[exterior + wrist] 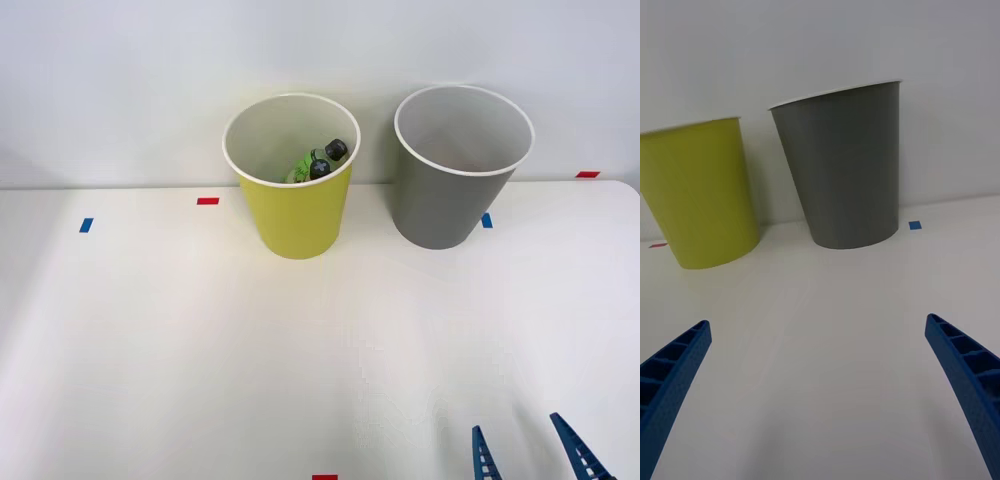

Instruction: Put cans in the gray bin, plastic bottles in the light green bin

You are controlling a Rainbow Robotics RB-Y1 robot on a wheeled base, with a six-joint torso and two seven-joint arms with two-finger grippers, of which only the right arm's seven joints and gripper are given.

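Claw [530, 450] at the near right edge of the worktop [180, 350], blue ribbed fingers [970, 375] spread wide apart, gripping nothing, tips well above bare white surface. Nothing lying between claw and bins; no can or bottle left loose on the worktop in either view.

Farther back, toward the far edge: light green bin [296, 215] upright, left of middle, white rim unbroken. Inside, plastic bottles [318, 163] leaning against the right wall, black caps up, green label and green liquid plain on one; second bottle mostly hidden behind it, colour hard to tell. To its right, apart and not touching, gray bin [445, 205], also upright, just left of a blue tape mark [487, 220]. Gray bin's visible inside white and bare; bottom hidden from the front view, so contents uncertain.

Handling, as a judgement: bottles probably light, thin-walled and smooth, likely to dent or slip under a hard squeeze; liquid inside would shift the weight toward the low end when tilted. Best hold likely across the body at the label, below the shoulder, fingers square to the long axis; cap too narrow for a sure hold. Bins themselves likely light and easy to tip if nudged at the rim.

Bottle half of the sorting seemingly finished.
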